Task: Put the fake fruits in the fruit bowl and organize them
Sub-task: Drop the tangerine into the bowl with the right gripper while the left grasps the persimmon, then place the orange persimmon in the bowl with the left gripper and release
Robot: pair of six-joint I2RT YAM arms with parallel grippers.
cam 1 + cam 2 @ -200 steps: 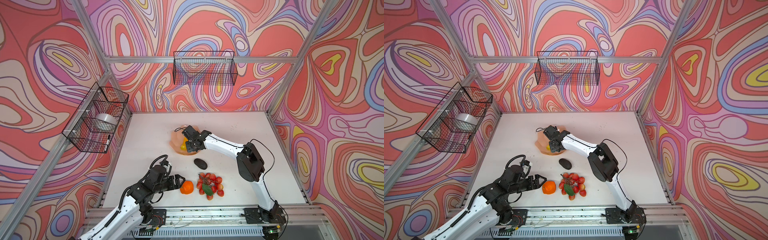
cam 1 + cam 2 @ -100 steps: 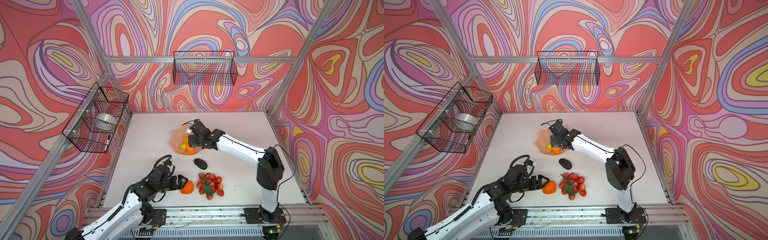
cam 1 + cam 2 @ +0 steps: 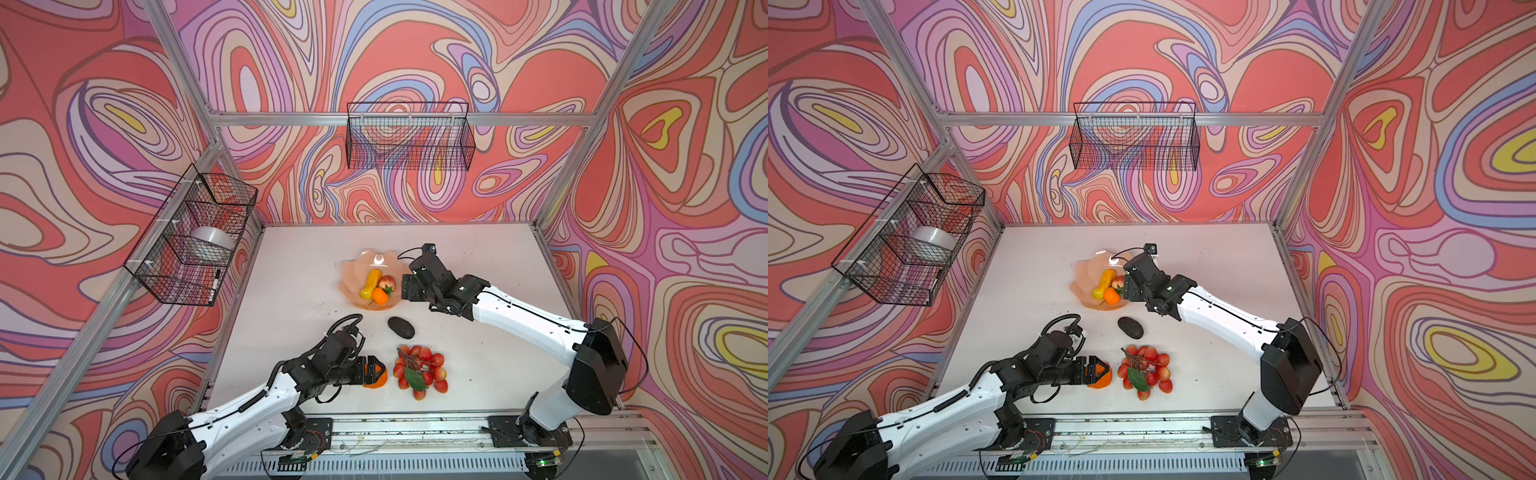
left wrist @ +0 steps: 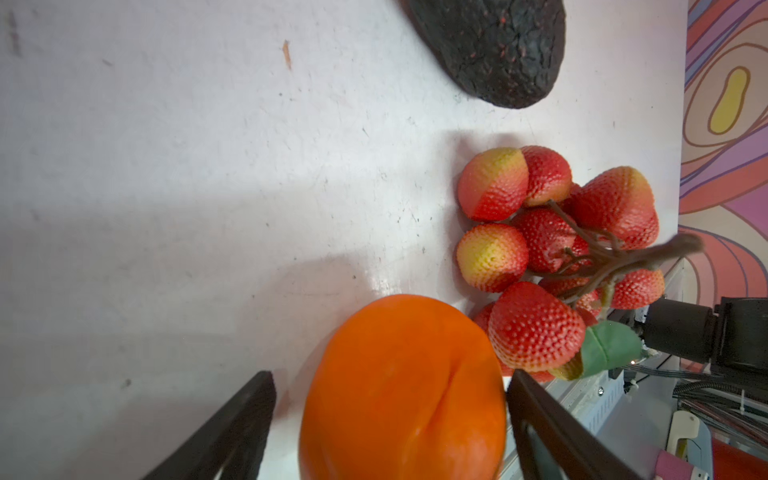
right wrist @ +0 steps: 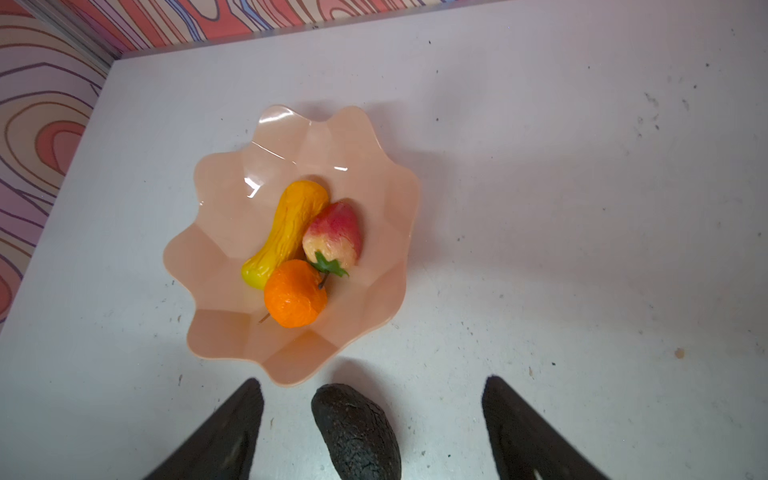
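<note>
The peach-pink fruit bowl (image 3: pixel 353 270) (image 3: pixel 1086 270) (image 5: pixel 208 174) holds the yellow-orange gourd (image 3: pixel 371 284) (image 5: pixel 291 232), the red-pink peach (image 3: pixel 386 281) (image 5: pixel 332 232) and the small tangerine (image 3: pixel 380 296) (image 5: pixel 295 293). My right gripper (image 3: pixel 409 289) (image 5: pixel 374 382) hovers open just right of the bowl, holding nothing. The dark avocado (image 3: pixel 401 327) (image 5: pixel 357 432) lies on the table in front of the bowl. The bunch of red berries (image 3: pixel 419 370) (image 4: pixel 540 249) lies near the front edge. Left of it, my left gripper (image 3: pixel 376 370) (image 4: pixel 388 376) straddles the big orange (image 3: pixel 381 380) (image 4: pixel 403 395), open, with a gap at one finger.
A black wire basket (image 3: pixel 409 137) hangs on the back wall. Another wire basket (image 3: pixel 191 237) on the left wall holds a white round thing (image 3: pixel 212 241) and a marker. A metal rail (image 3: pixel 415 428) runs along the table's front edge.
My right gripper has drawn back to the right out of the bowl and opened, leaving the tangerine inside. My left gripper has slid forward so its fingers now flank the big orange.
</note>
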